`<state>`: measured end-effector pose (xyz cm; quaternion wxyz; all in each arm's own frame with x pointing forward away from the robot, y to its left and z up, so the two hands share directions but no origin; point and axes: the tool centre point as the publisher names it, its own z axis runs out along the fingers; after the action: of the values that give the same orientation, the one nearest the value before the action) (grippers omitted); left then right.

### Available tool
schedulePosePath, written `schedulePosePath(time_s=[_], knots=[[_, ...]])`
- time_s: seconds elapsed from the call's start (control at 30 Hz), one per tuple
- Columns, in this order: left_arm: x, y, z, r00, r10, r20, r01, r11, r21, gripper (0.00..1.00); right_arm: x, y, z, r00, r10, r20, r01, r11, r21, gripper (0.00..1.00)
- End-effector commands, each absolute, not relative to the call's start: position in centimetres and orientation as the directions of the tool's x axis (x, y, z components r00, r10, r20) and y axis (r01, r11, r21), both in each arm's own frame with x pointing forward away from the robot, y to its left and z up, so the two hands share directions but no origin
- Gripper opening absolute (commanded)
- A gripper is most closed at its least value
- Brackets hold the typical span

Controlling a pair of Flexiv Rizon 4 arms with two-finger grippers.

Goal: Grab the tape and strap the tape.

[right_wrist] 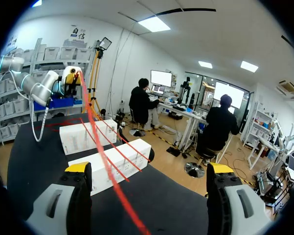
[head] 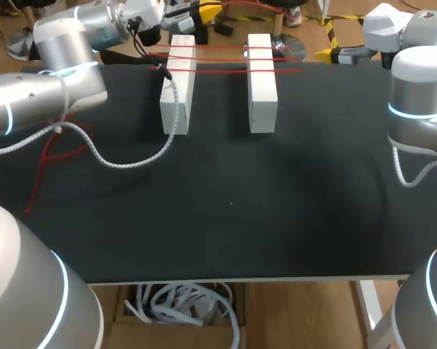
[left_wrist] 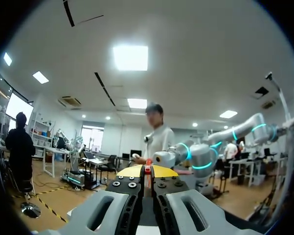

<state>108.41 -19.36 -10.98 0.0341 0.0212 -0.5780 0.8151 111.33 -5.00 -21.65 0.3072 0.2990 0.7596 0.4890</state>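
Fingers (left_wrist: 131,171) of my left gripper (left_wrist: 147,172) are clenching the red tape (right_wrist: 108,171), which is running across both white blocks (right_wrist: 132,154) and straight between the released fingers (right_wrist: 78,196) of my right gripper (right_wrist: 148,169).

A robotics lab; two silver arms, the left arm (head: 43,80) entering at the frame's left and the right arm (head: 418,94) at its right, flank a black-covered surface (head: 225,218); white blocks (head: 178,87) strung with red tape (head: 218,49) stand at upper centre; the right wrist view shows shelves of storage bins (right_wrist: 49,53), a desk monitor (right_wrist: 164,78) and ceiling panel lights (right_wrist: 154,23).
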Motion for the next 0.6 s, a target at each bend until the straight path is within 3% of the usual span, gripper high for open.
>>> schedulePosePath(time_s=[0.03, 0.6], knots=[[108.48, -19.39, -11.15, -0.995, 0.048, 0.084, -0.096, -0.372, -0.923, 0.00, 111.36, -5.00, -21.61, -0.633, 0.754, -0.174, 0.156, 0.344, 0.926, 1.00], [108.88, -19.71, -11.80, -0.995, 0.023, 0.099, -0.099, -0.422, -0.901, 0.00, 111.36, -5.00, -21.61, -0.633, 0.754, -0.174, 0.156, 0.344, 0.926, 1.00]])
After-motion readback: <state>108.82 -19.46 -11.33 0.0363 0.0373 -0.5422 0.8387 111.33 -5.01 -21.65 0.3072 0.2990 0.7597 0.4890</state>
